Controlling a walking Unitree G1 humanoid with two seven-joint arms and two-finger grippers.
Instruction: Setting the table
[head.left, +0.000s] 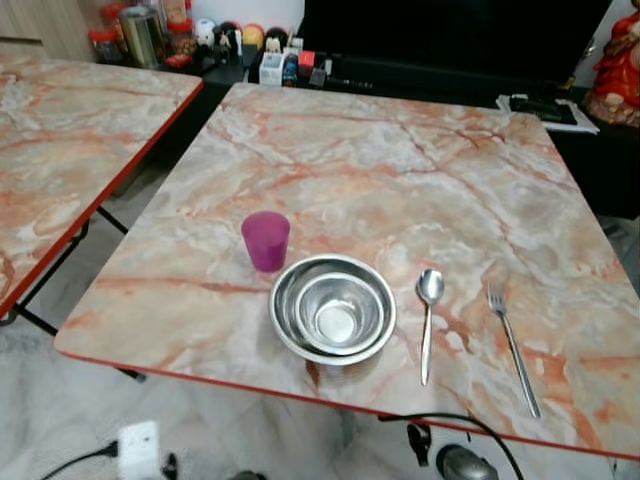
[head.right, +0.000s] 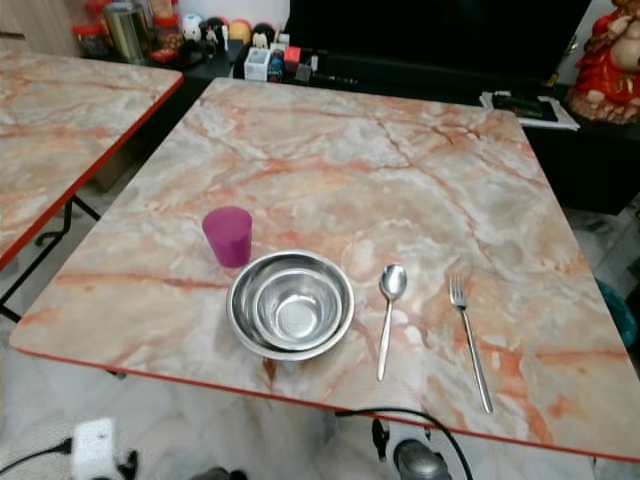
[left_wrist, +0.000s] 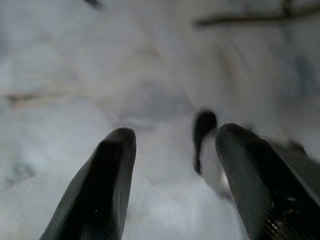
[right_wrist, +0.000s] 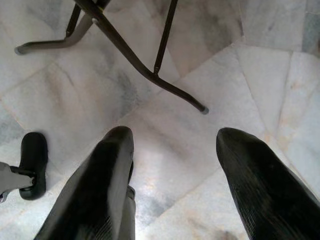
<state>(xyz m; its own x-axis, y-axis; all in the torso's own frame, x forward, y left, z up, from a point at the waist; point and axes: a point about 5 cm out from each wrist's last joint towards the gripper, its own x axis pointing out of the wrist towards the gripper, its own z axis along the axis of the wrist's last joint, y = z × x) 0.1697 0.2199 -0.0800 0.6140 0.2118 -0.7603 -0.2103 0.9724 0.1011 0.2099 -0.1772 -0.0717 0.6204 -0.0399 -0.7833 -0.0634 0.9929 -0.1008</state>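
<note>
1. Looking down from the head camera, you have a marble-patterned desk (head.left: 400, 170) with a red edge before you, and the place setting lies near its front edge.
2. Your steel bowl (head.left: 333, 308) sits near the front edge of the desk, with a smaller steel bowl (head.left: 337, 315) nested inside it; both are upright.
3. Your purple cup (head.left: 265, 240) stands upright just beside the bowls, behind them and toward your left; whether it touches the outer rim you cannot tell.
4. Your spoon (head.left: 428, 322) lies flat to the right of the bowls, its round end pointing away from you and its handle toward the front edge.
5. Your fork (head.left: 513, 347) lies flat to the right of the spoon, apart from it, tines away from you, the handle angling slightly rightward toward the edge.
6. A second marble desk (head.left: 60, 140) stands to your left, apart from the first, and a dark cabinet (head.left: 440, 40) with small items on it runs along the far side.
7. Your left claw (left_wrist: 172, 150) hangs over pale floor (left_wrist: 100, 65), its two black fingers spread and released, gripping nothing; that view is blurred.
8. Your right claw (right_wrist: 172, 150) also hangs low above the tiled floor, fingers spread apart with nothing between them, and the dark folding legs (right_wrist: 135, 60) of a desk stand ahead of it.
</note>
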